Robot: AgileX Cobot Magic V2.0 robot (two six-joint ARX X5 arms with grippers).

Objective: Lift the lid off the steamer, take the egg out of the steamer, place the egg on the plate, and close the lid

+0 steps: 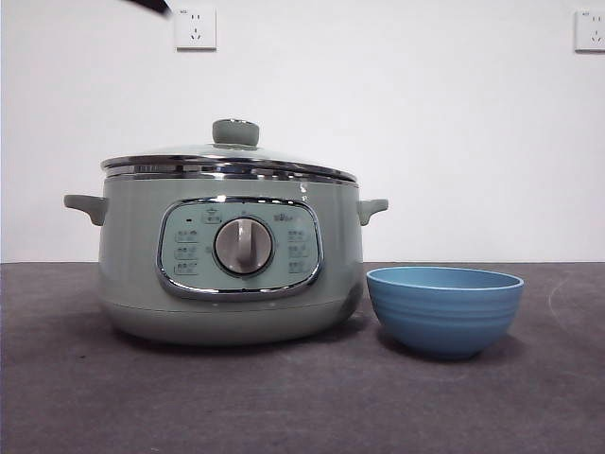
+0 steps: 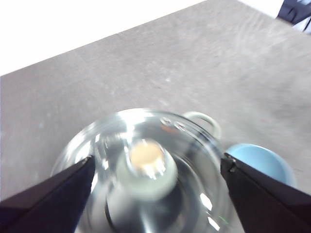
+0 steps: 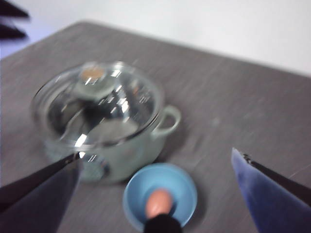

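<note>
Front view: steamer (image 1: 232, 260) squat on the grey table (image 1: 284, 407), dial facing forward, lid (image 1: 230, 161) seated flat on the chrome rim, pale green knob (image 1: 235, 131) upright on top. Blue plate (image 1: 444, 309) just beside the steamer's base on the dial-side right, a slim gap between them, nearer the table's front edge than the back. Two wall sockets (image 1: 195, 27) up on the white wall behind. Only a black tip at the top edge, no arm down among the things.

Left wrist view: left gripper (image 2: 158, 170) high over the lid (image 2: 146, 160), jaws spread wide either side of the knob (image 2: 146, 167), touching nothing, holding nothing. Blurred picture, glass glinting, one side handle (image 2: 204, 121) poking out past the rim, a slice of the plate (image 2: 265, 162) beyond it.

Right wrist view: right gripper (image 3: 155, 170) also released, jaws far apart, well above the table (image 3: 233, 97). Below, the steamer (image 3: 104, 126) closed under its glass lid (image 3: 97, 102), and the plate (image 3: 160, 194) just beside it. Egg (image 3: 158, 203) lying in the plate, pale orange-pink, roughly centred. Small dark blob at the picture's lower edge overlapping the plate's rim, too blurred to identify. Black tips of another arm at a far corner of this view.
</note>
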